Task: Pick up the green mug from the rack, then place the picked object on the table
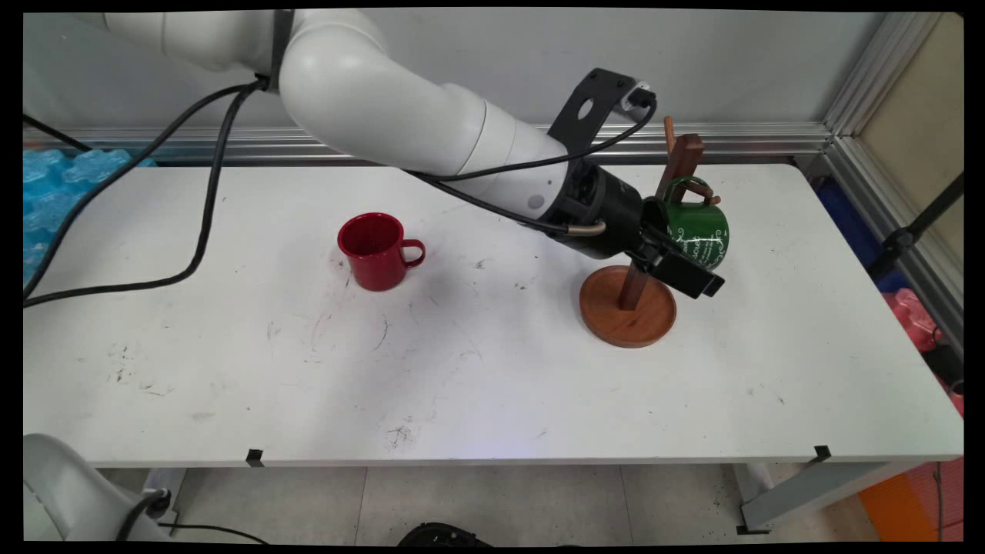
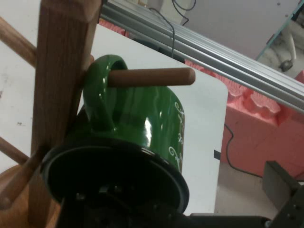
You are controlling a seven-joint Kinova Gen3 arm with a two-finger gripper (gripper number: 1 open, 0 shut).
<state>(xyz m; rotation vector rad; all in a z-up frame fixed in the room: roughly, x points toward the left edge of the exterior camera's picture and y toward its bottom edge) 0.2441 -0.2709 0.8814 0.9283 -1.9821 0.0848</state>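
Glossy green mug with black rim and white scrollwork, lettering unreadable, hangs by its handle on a peg of the wooden mug stand. Gripper fingers are clamped on its rim, the peg just beyond them.

A round-based wooden mug stand sits on the right half of the white desk. A green enamel mug hangs by its handle on one of the stand's pegs, right of the post. A red enamel mug stands upright well to the left, handle pointing right.
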